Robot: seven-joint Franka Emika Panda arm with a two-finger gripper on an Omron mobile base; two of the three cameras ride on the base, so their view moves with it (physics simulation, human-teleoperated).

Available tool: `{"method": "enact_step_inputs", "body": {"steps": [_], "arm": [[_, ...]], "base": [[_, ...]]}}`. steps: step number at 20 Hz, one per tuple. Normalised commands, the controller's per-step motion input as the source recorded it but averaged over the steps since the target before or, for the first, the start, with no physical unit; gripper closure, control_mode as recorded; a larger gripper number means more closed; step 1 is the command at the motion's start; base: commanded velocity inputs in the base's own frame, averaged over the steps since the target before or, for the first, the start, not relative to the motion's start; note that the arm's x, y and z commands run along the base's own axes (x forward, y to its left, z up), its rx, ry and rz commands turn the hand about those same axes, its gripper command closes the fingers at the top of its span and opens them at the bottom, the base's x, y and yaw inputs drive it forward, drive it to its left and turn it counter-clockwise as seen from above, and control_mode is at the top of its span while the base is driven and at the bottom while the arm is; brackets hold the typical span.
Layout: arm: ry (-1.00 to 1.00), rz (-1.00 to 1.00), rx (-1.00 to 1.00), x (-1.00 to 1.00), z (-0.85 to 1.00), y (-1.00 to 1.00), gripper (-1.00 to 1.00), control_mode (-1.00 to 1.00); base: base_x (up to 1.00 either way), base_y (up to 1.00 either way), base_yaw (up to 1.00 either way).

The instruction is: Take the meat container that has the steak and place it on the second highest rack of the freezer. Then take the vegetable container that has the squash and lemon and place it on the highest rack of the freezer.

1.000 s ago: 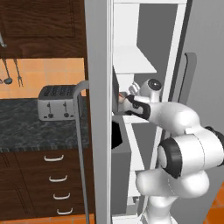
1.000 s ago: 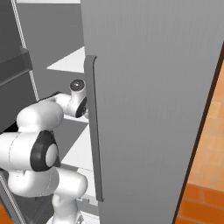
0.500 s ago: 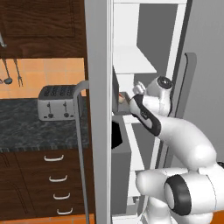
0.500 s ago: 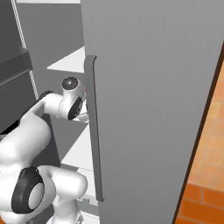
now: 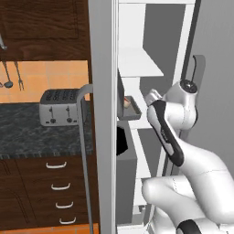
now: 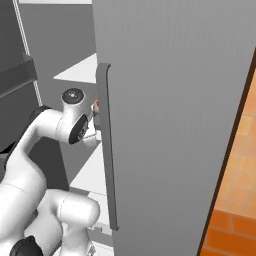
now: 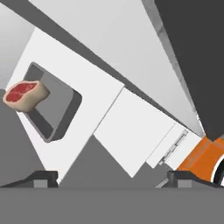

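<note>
Half done by the look of it: steak (image 7: 24, 95) in its gray container (image 7: 59, 105) on a white freezer shelf (image 5: 148, 122), gripper (image 7: 111, 178) spread wide and empty, veg container left.

The freezer (image 5: 103, 137) wall hides only the edge of the meat container (image 5: 130, 109) in the left base view. The freezer door covers the robot's hand in the right base view. The toaster's (image 5: 58, 107) details are clear enough to tell.

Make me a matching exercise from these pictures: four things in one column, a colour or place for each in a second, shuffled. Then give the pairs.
Things:
1. steak
2. toaster
3. gripper
4. freezer handle

Descriptions:
A. on the dark stone counter
B. long grey bar on the door
C. red face, in a grey container on a white shelf
D. open, empty

Pairs: 1-C, 2-A, 3-D, 4-B
</note>
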Motion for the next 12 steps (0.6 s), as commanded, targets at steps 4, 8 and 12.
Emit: {"method": "enact_step_inputs", "body": {"steps": [4, 8, 12], "arm": [[0.08, 0.19, -0.15, -0.67, 0.09, -0.12, -1.00, -1.00], [0.05, 0.24, -0.20, -0.72, 0.00, -0.26, -1.00, -1.00], [0.01, 0.31, -0.19, -0.64, 0.00, -0.24, -1.00, -1.00]], "base": [[0.00, 0.00, 0.00], [0.00, 0.00, 0.00], [0.00, 0.00, 0.00]]}}
